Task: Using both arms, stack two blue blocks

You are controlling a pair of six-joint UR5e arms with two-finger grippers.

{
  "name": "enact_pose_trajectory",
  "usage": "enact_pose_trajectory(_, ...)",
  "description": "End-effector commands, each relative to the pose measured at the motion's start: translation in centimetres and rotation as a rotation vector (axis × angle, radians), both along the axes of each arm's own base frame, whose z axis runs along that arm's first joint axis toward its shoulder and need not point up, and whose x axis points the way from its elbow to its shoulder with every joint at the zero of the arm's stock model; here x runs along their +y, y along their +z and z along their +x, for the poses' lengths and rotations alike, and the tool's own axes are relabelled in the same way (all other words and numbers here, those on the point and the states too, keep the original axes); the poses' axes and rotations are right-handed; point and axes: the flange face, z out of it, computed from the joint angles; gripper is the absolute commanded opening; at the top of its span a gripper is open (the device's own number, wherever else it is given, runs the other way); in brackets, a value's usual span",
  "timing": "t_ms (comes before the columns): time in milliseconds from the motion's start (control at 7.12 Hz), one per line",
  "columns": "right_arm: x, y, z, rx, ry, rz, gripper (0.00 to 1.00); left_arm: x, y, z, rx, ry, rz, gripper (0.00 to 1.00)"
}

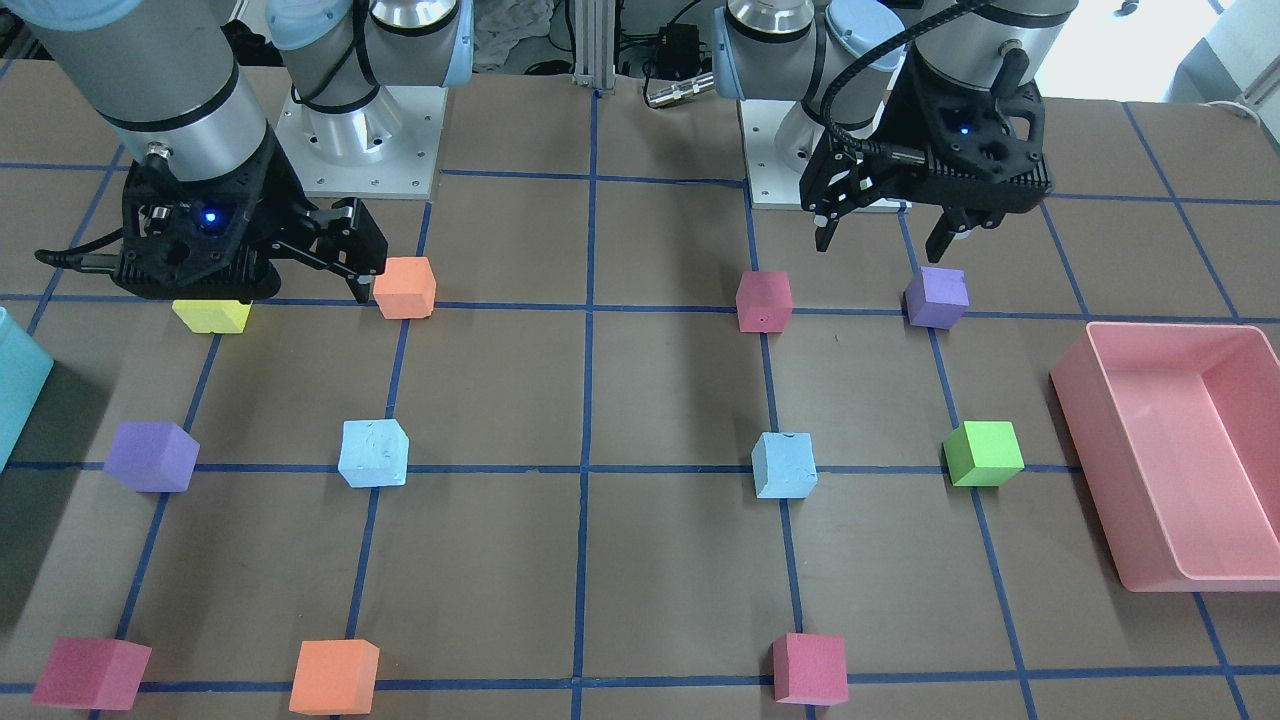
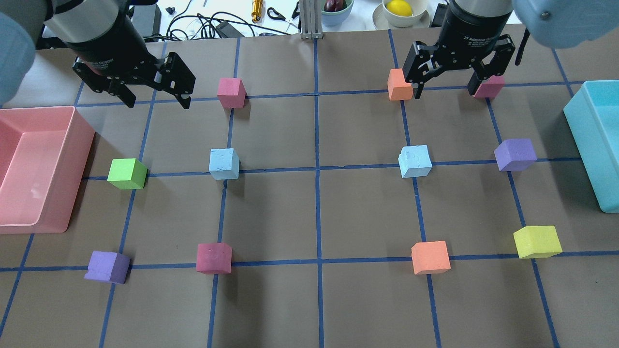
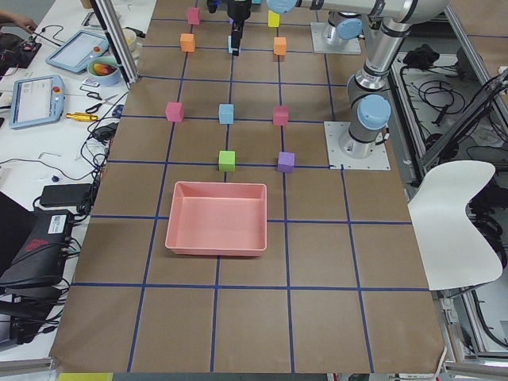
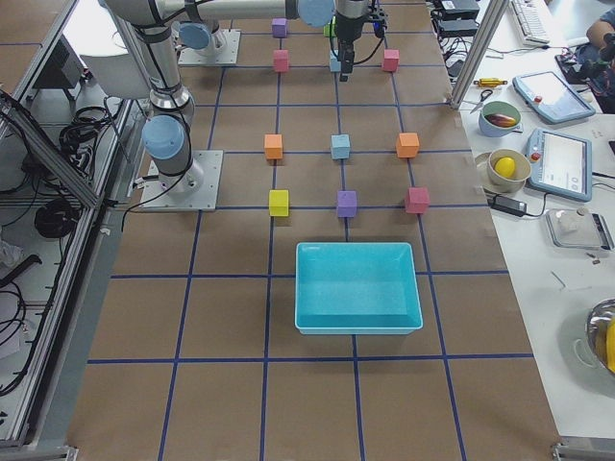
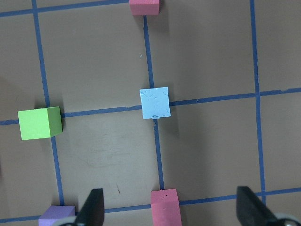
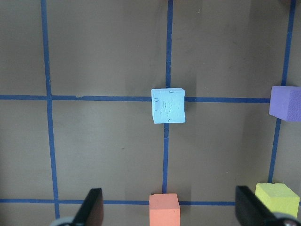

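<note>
**Grippers, two: both spread wide, both empty**

- Left gripper [image 2: 158,102]: hangs above the table, well left of the centre tape line [image 2: 316,193], jaws apart, nothing held.
- Left blue block [image 2: 224,164]: on the table, left of that line, untouched.
- Right blue block [image 2: 415,161]: right of the line, sitting slightly askew.
- Right gripper [image 2: 443,93]: further right of the line, likewise spread and empty.
- Hazards, as judged: jaws closing across the askew cube's corners may twist it. An off-centre placement may topple the foam stack.

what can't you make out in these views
Yellow cube: front-facing view, partly hidden by the right gripper.
Pink cube: overhead view, partly behind that gripper.
Teal bin: front-facing view, cut off by the left edge.
Pink bin: overhead view, cut off by the left edge.
</note>
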Motion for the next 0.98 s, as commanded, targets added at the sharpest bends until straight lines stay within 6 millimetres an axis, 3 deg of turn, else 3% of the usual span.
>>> enact_pose_trajectory(0, 0.0, 0.0, 0.0, 0.000, 0.000, 0.001, 1.00, 0.1, -0.7, 0.3, -0.002, -0.037, 0.008, 1.00)
enact_pose_trajectory(281, 0.0, 0.0, 0.0, 0.000, 0.000, 0.001, 1.00, -0.1, -1.3, 0.8, -0.002, -0.036, 0.030, 1.00)
enact_pose_trajectory(421, 0.0, 0.0, 0.0, 0.000, 0.000, 0.001, 1.00, -1.3, -2.2, 0.6, 0.009, -0.022, 0.044, 1.00)
enact_pose_trajectory(561, 0.0, 0.1, 0.0, 0.000, 0.000, 0.000, 1.00, -2.8, -4.5, 0.2, 0.014, -0.027, 0.082, 1.00)
enact_pose_trajectory(842, 0.0, 0.0, 0.0, 0.000, -0.002, 0.001, 1.00, -7.8, -11.3, 0.2, 0.031, -0.015, 0.097, 1.00)
